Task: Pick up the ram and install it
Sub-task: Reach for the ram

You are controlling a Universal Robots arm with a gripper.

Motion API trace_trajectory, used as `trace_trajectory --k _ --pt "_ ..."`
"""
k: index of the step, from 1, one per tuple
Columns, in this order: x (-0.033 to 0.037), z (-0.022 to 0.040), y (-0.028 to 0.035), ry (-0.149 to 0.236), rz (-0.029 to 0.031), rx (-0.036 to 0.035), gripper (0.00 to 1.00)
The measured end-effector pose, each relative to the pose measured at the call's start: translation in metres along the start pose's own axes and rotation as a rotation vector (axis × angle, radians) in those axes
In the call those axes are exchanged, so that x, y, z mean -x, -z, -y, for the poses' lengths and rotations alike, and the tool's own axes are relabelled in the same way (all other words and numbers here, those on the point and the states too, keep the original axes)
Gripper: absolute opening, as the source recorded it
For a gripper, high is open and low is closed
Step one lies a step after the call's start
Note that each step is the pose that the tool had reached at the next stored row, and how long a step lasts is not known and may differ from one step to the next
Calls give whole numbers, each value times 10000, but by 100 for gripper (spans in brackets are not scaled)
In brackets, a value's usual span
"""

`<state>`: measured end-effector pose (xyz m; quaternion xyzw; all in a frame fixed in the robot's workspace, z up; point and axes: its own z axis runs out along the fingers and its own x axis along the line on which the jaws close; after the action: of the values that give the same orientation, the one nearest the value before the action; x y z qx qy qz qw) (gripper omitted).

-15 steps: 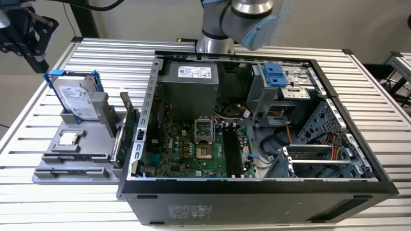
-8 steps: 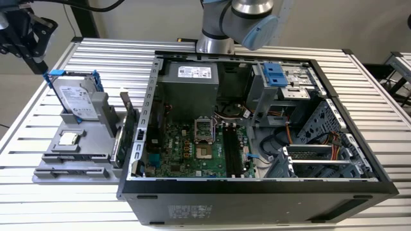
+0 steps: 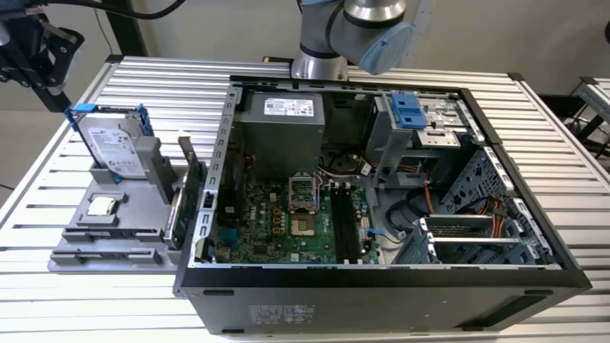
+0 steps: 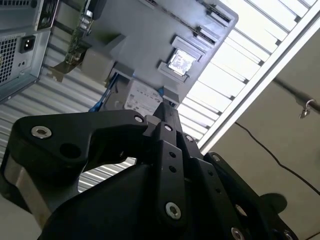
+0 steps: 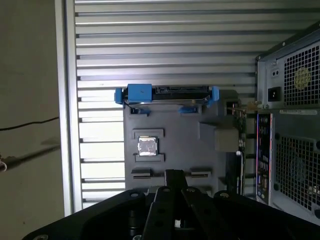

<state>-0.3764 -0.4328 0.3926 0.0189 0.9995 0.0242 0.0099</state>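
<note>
The ram (image 3: 174, 216) seems to be the thin dark sticks standing on edge at the front of the grey holder tray (image 3: 96, 246). It is in plain view there. My gripper (image 3: 46, 75) hangs high over the table's far corner on the exterior view's left, beyond the tray and well away from the ram. In both wrist views its black fingers (image 5: 173, 176) (image 4: 167, 112) meet at the tips with nothing between them, pointing down at the tray. The black motherboard slots (image 3: 345, 223) lie inside the open computer case (image 3: 381, 275).
In the tray are a silver hard drive (image 3: 110, 146) in a blue frame and a small square processor chip (image 3: 101, 207). The case walls rise right beside the tray. The slatted metal table (image 3: 38, 193) ends close on the exterior view's left.
</note>
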Motion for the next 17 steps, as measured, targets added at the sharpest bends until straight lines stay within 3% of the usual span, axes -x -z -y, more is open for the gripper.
trace_trajectory --k 17 --pt "3 82 3 0 1 1 0"
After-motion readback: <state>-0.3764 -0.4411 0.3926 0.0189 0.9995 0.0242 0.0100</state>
